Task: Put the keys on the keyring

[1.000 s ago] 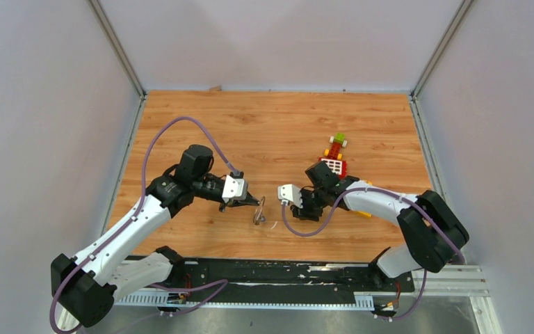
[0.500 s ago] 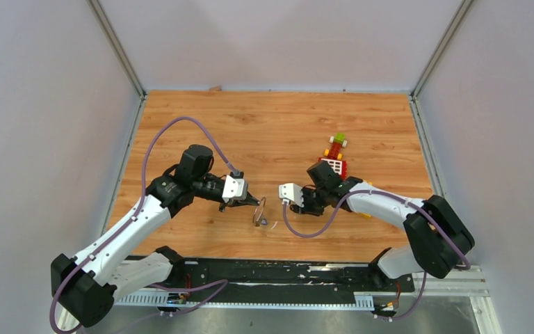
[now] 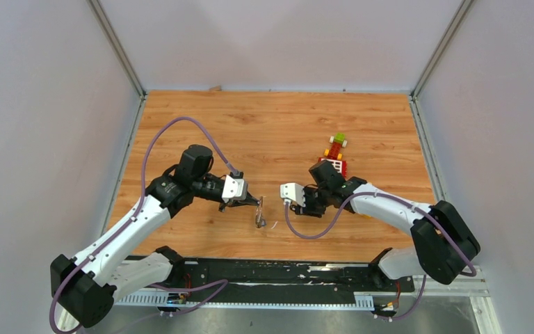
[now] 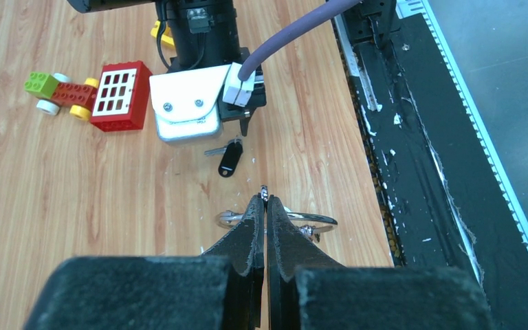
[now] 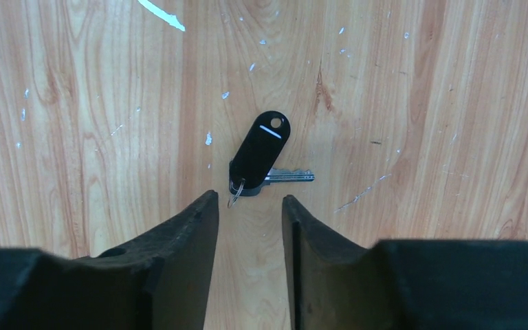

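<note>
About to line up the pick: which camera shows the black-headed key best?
Right wrist. The key lies flat just beyond the open right gripper, with its black head and silver blade both clear. The left wrist view shows it small, beside the right gripper. From the top external view I cannot make it out.

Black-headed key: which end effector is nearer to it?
Right. The right end effector stands open just short of the key on the table; the left end effector, farther back, pinches the keyring.
</note>
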